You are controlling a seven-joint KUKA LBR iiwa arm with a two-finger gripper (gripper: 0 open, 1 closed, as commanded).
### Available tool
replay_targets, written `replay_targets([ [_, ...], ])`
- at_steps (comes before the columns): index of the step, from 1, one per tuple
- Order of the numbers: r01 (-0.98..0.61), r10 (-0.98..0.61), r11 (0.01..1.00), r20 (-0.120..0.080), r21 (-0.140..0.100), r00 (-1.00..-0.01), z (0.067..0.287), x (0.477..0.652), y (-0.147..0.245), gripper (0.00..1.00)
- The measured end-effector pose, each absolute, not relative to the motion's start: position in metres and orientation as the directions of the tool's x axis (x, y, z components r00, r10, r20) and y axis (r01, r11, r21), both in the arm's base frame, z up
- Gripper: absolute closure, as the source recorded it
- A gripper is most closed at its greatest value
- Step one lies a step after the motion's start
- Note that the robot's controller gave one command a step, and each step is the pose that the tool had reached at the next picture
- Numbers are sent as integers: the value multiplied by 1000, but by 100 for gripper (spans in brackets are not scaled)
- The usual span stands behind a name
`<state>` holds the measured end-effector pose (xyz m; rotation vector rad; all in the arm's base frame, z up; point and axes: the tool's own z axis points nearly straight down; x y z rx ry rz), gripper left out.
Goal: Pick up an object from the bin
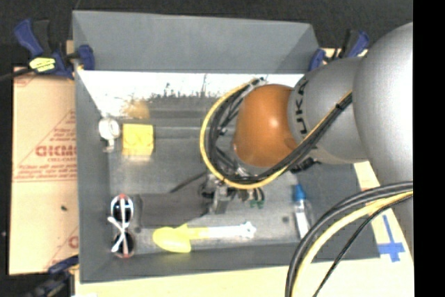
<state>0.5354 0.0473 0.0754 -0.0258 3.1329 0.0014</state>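
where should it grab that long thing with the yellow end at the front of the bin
Probably the slim white handle, from straight above, closing across its narrow width. The tool lies flat along the bin's front wall, so a side approach looks blocked, and the yellow head is broader.

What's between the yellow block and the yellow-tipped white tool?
A flat dark grey object, in the camera view: it lies on the bin floor between the yellow block and the yellow-tipped white tool.

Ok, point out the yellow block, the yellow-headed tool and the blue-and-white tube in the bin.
yellow block [138, 139], camera view, its top face.
yellow-headed tool [204, 233], camera view, white handle near the head.
blue-and-white tube [300, 211], camera view, middle of its body.
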Motion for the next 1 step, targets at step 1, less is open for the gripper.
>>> replay_targets([
  [1, -16, -16, 1000, -8, 1, -1000, 75, 535, 47, 100],
])
